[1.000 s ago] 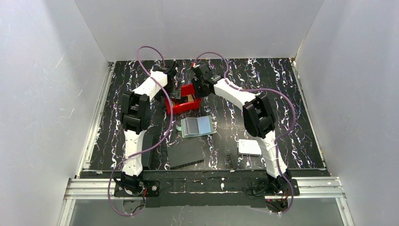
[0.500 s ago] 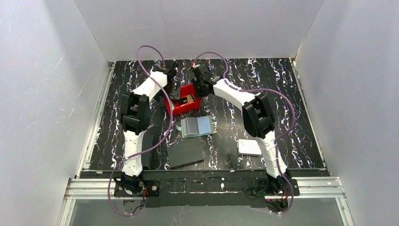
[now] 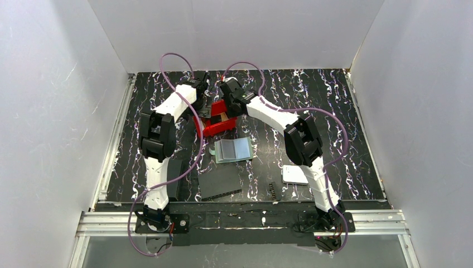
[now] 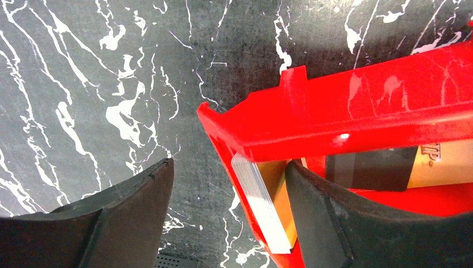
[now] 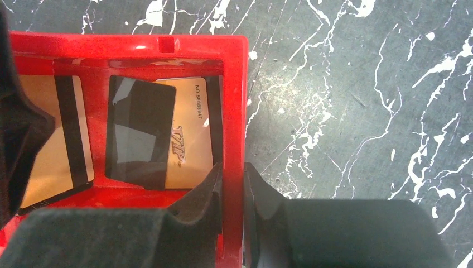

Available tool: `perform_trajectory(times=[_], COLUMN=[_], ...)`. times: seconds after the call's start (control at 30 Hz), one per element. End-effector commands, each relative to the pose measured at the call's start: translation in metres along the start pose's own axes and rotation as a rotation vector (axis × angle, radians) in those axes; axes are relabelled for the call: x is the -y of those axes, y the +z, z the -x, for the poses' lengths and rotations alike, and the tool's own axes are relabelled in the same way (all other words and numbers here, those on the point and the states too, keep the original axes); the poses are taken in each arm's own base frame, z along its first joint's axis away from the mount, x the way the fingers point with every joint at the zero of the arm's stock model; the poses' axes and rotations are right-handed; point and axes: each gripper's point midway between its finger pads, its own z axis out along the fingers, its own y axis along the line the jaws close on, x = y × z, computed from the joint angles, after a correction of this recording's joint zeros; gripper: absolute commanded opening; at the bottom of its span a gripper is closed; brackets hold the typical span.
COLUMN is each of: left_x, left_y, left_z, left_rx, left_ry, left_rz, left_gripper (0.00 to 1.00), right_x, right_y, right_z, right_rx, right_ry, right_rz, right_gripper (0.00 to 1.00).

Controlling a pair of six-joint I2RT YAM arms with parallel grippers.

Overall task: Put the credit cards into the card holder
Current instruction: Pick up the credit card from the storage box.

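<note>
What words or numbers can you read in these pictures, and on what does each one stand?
"NO 8868847": along the edge of the tan credit card in the red bin; the digits are small and may be misread.
"VIP": slanted script on the same card.
No other text is legible.

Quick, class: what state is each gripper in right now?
Left gripper: open, straddling the red bin wall and stacked credit cards.
Right gripper: closed on the red bin wall.

3 white walls [image 3: 50,111] enclose a black table [image 3: 318,92] veined with white.
</note>
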Motion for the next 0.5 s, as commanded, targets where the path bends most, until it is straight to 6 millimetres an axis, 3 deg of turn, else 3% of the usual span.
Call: perform_trajectory(times=[0.0, 0.23, 0.47], left_x=[-0.016, -0.018, 0.004], left_y=[-0.036, -0.036, -0.042], left_z=[0.005, 0.0, 0.008], left_rx=[0.053, 0.036, 0.038], left_ry=[-0.013, -0.011, -0.112], left_rz=[0.018, 0.014, -0.141], left_gripper=[0.7, 0.56, 0.76], right_x=[0.013, 0.015, 0.01], right_y=[-0.006, -0.005, -0.005], right_z=[0.02, 0.018, 0.016], right_rx=[0.053, 0.047, 0.044], right_ry=[-0.003, -0.004, -0.007], right_rz=[-0.078, -0.09, -0.077], right_gripper=[0.01, 0.01, 0.01])
